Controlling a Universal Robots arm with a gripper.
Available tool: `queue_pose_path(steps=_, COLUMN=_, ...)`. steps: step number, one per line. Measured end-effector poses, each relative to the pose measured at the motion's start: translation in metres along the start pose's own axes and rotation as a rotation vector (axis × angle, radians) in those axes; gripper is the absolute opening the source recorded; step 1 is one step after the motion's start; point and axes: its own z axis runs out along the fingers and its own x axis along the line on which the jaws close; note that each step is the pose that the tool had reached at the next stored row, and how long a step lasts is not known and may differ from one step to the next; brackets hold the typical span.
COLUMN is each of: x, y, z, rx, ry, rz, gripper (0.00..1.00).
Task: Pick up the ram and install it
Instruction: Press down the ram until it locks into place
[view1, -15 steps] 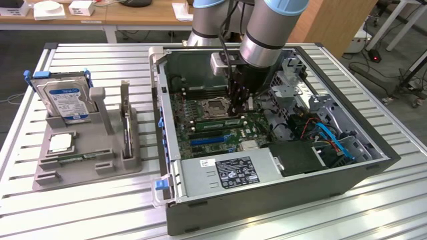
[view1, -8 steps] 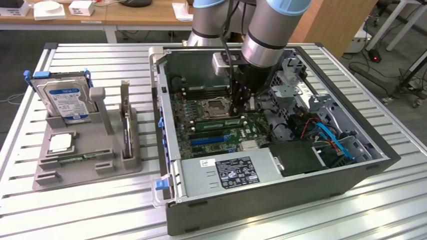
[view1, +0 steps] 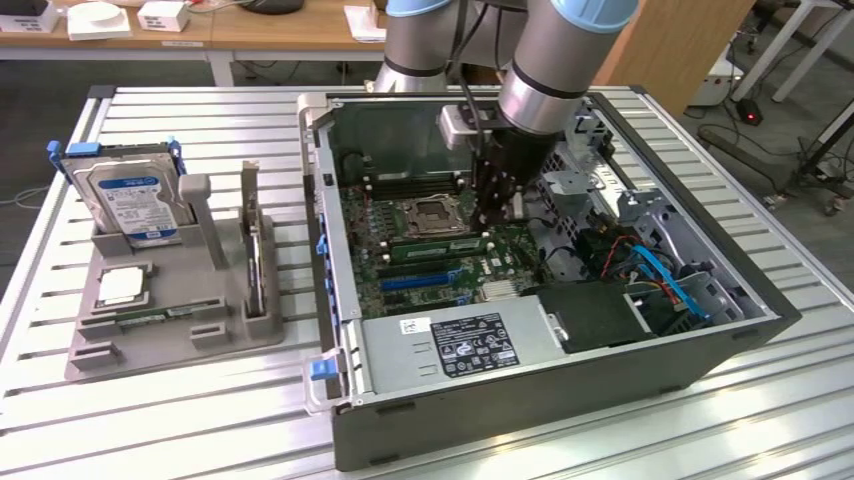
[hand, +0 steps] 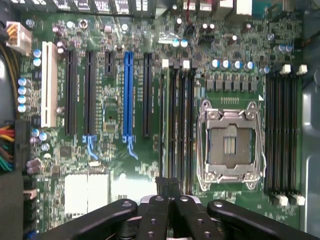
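Note:
My gripper reaches down into the open computer case, over the motherboard. Its black fingers are pressed together with nothing showing between them. Their tips hover over the bank of black memory slots beside the empty processor socket. In the exterior view a green ram lies seated along those slots, just left of the gripper tip. A second ram stands on edge in the grey fixture on the exterior view's left.
The fixture also carries a silver hard drive and a small square processor chip. The power supply fills the case's near side. Cables and a drive cage crowd the exterior view's right. Another slot bank flanks the socket.

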Motion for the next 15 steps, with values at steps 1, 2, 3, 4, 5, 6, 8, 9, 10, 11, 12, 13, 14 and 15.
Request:
queue_pose_path(steps=1, x=0.0, y=-0.0021, z=-0.0001, rx=0.0, ry=0.0, rz=0.0, gripper=0.09)
queue_pose_path(steps=2, x=0.0, y=-0.004, z=-0.0003, rx=0.0, ry=0.0001, rz=0.0, gripper=0.09)
queue_pose_path(steps=3, x=0.0, y=-0.0057, z=-0.0005, rx=-0.0001, ry=0.0002, rz=0.0, gripper=0.09)
queue_pose_path(steps=4, x=0.0, y=-0.0076, z=-0.0006, rx=0.0, ry=0.0002, rz=0.0, gripper=0.09)
queue_pose_path(steps=5, x=0.0, y=-0.0095, z=-0.0007, rx=0.0, ry=0.0003, rz=0.0, gripper=0.09)
queue_pose_path(steps=6, x=0.0, y=-0.0113, z=-0.0009, rx=-0.0001, ry=0.0004, rz=0.0, gripper=0.09)
queue_pose_path(steps=8, x=0.0, y=-0.0142, z=-0.001, rx=-0.0001, ry=0.0002, rz=0.0, gripper=0.09)
queue_pose_path(steps=9, x=0.0, y=-0.015, z=-0.001, rx=0.0, ry=0.0002, rz=0.0, gripper=0.09)
queue_pose_path(steps=10, x=0.0, y=-0.015, z=-0.001, rx=-0.0001, ry=0.0002, rz=0.0, gripper=0.09)
queue_pose_path(steps=11, x=0.0, y=-0.015, z=-0.001, rx=0.0, ry=0.0002, rz=0.0, gripper=0.09)
queue_pose_path(steps=12, x=0.0, y=-0.015, z=-0.0011, rx=0.0, ry=0.0003, rz=0.0, gripper=0.09)
queue_pose_path(steps=13, x=0.0, y=-0.015, z=-0.0011, rx=0.0, ry=0.0003, rz=0.0, gripper=0.09)
queue_pose_path(steps=14, x=0.0, y=-0.015, z=-0.001, rx=0.0, ry=0.0002, rz=0.0, gripper=0.09)
queue_pose_path(steps=15, x=0.0, y=-0.015, z=-0.0004, rx=0.0, ry=0.0, rz=0.0, gripper=0.09)
